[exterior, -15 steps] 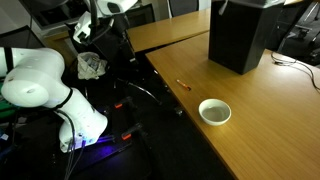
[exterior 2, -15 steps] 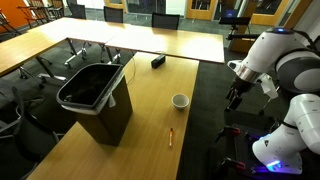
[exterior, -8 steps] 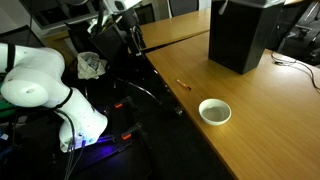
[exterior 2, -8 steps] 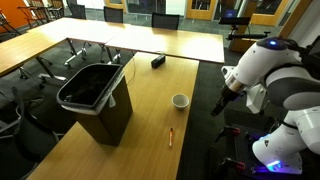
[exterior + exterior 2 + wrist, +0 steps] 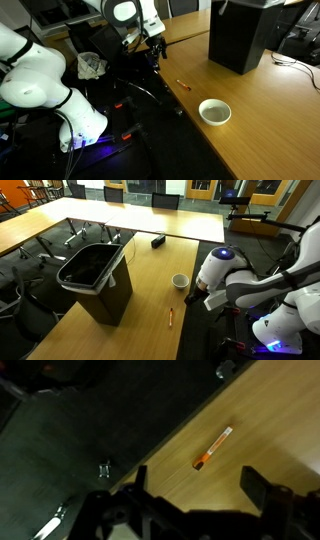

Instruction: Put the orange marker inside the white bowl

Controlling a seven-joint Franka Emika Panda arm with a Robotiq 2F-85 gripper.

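**The orange marker [image 5: 212, 447] left untouched on the wooden table [image 5: 270, 420]**

A large black bin [image 5: 95, 275] is seen left of centre in an exterior view, with the white bowl [image 5: 180, 281] near it. At the wrist view's bottom edge, the gripper [image 5: 197, 495] appears spread wide, with nothing held.

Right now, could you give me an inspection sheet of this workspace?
Surface: wooden table.
Job's things: orange marker lying flat on the table, apart from the white bowl; the bowl looks empty.
Clutter: black bin on the table; small black object farther along.
Grippers: jaws open, holding nothing, above the table edge near the marker.
Cables: cable on the table by the bin.
Surroundings: more tables, chairs.
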